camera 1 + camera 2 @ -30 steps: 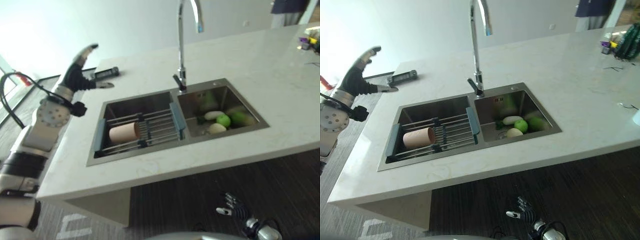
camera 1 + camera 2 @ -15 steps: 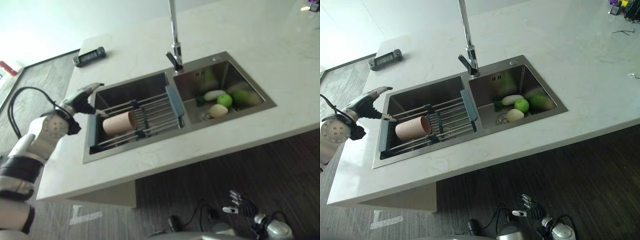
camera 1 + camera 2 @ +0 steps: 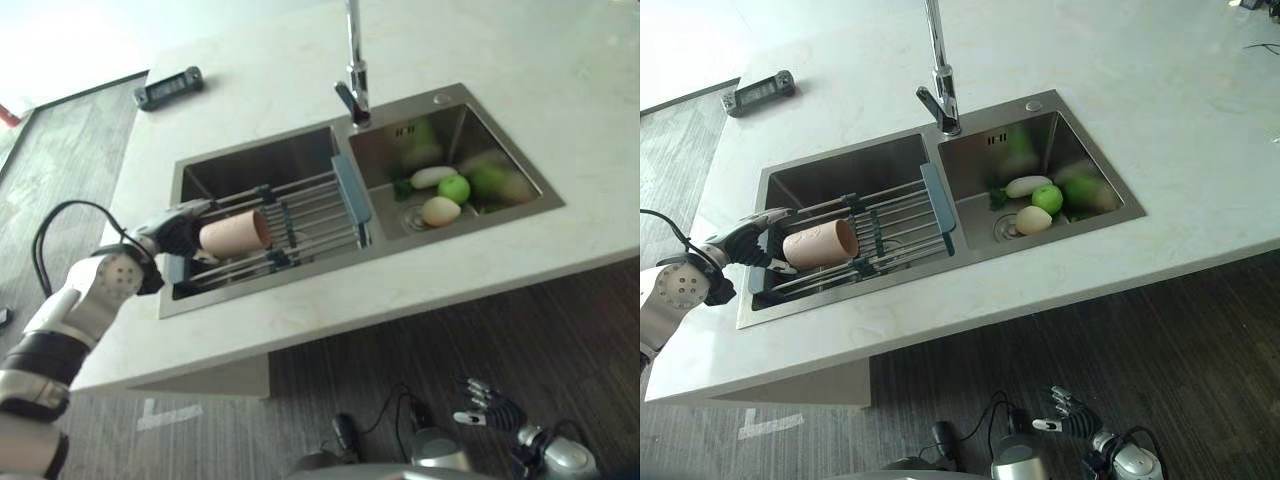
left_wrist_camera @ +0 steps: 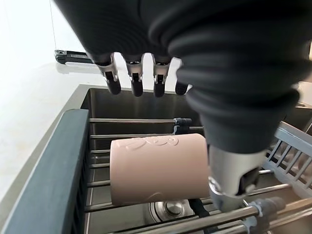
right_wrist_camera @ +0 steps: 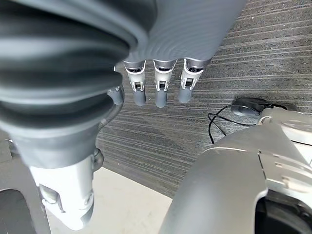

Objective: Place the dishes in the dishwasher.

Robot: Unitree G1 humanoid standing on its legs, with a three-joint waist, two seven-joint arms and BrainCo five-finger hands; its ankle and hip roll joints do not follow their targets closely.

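A pink cup [image 3: 235, 233] lies on its side on a wire rack [image 3: 320, 215] that spans the left basin of the steel sink [image 3: 300, 284]. My left hand [image 3: 176, 229] is at the rack's left end, right against the cup's base. In the left wrist view its straight fingers [image 4: 135, 80] reach over the cup [image 4: 158, 168] and the thumb [image 4: 235, 186] sits beside the cup's open end, not closed round it. My right hand [image 3: 487, 411] hangs low over the dark floor, its fingers [image 5: 157, 84] relaxed and holding nothing.
The right basin holds a green apple [image 3: 454, 189], a white radish [image 3: 431, 176] and other vegetables. A tall faucet [image 3: 352, 70] rises behind the sink's divider. A black device [image 3: 168, 86] lies on the white counter [image 3: 570, 100] at the far left.
The camera has tipped down. My left hand has come down from above the counter's left edge into the left basin, up against the pink cup. The right hand stays low.
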